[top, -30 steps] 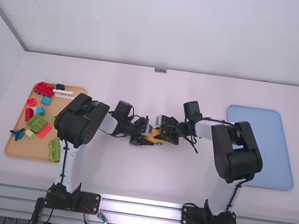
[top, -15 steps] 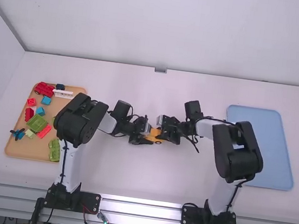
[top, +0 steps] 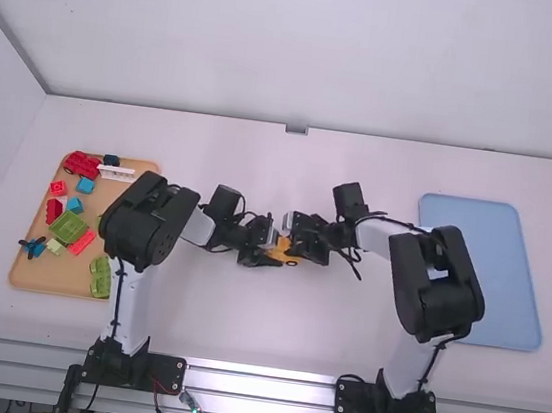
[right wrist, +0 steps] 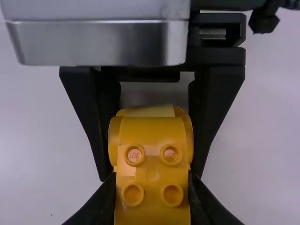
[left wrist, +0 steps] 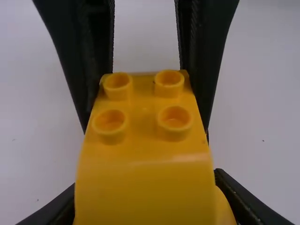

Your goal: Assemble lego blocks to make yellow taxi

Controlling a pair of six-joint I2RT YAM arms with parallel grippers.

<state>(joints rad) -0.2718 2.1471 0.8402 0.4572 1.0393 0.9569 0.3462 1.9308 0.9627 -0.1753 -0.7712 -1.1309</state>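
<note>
2 pincers point(top: 276, 257) grip the yellow blocks point(right wrist: 152, 164).

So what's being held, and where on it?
Yellow block: left hand on the sides of its rounded end, right hand on its studded end's sides.
</note>
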